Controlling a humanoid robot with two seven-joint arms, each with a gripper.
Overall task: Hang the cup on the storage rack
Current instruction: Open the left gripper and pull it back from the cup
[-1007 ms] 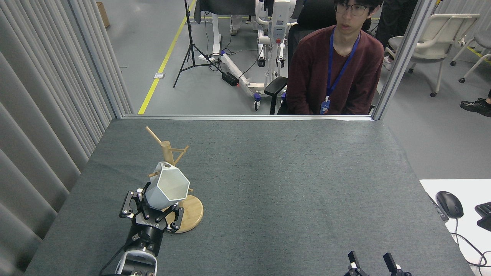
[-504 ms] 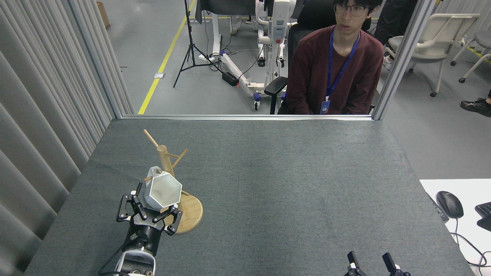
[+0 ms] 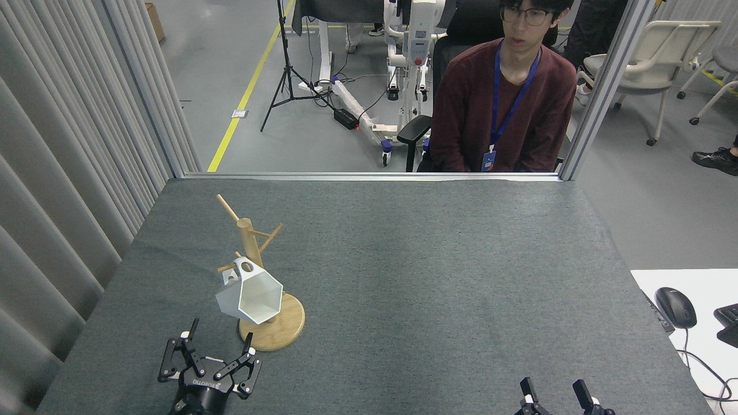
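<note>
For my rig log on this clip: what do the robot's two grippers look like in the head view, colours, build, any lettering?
The left gripper is black, with linked finger bars, small white tips on the fingers and pale lettering across its body, too small to read. Of the right gripper only two black finger stubs with small white patches show at the bottom edge. No cables are visible on either.

This place is a robotics lab or a testing room. The work table (image 3: 403, 276) has a grey felt cover and stands in a frame of aluminium posts (image 3: 605, 86). Behind it, a person (image 3: 501, 98) with a blue lanyard sits watching. On the grey floor there are yellow line markings (image 3: 248, 92), a tripod (image 3: 285, 63), cables and white equipment on wheels (image 3: 409, 52).
</note>
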